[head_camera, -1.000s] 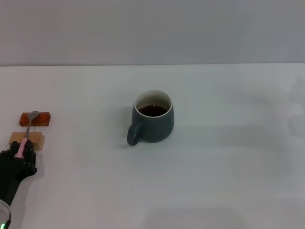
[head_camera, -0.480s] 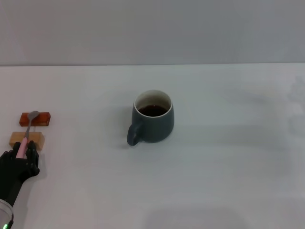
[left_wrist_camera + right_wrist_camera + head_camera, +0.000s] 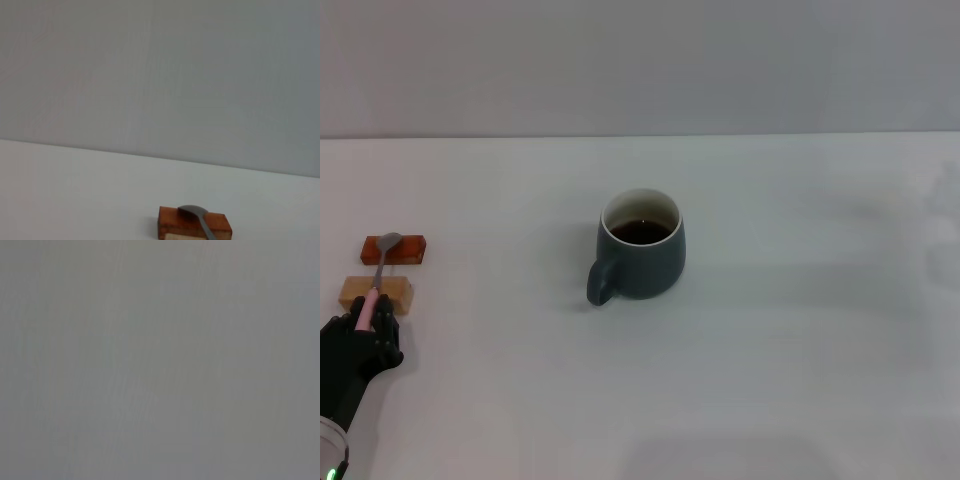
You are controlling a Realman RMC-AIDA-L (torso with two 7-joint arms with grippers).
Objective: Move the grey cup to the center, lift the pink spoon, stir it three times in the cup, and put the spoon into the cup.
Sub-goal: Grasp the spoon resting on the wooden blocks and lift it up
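The grey cup (image 3: 642, 250) stands upright near the middle of the white table (image 3: 800, 330), with dark liquid inside and its handle toward the front left. The pink spoon (image 3: 380, 268) lies at the far left across two small blocks, its metal bowl on the red-brown block (image 3: 408, 249) and its pink handle over the tan block (image 3: 395, 294). My left gripper (image 3: 362, 322) sits at the near end of the pink handle. In the left wrist view the spoon's bowl (image 3: 192, 211) rests on the red-brown block (image 3: 172, 222). The right gripper is out of view.
A grey wall (image 3: 640, 60) runs behind the table's far edge. The right wrist view shows only flat grey. White tabletop lies between the blocks and the cup.
My left gripper has drawn back slightly toward the front along the spoon's handle. The spoon, blocks and cup have not moved.
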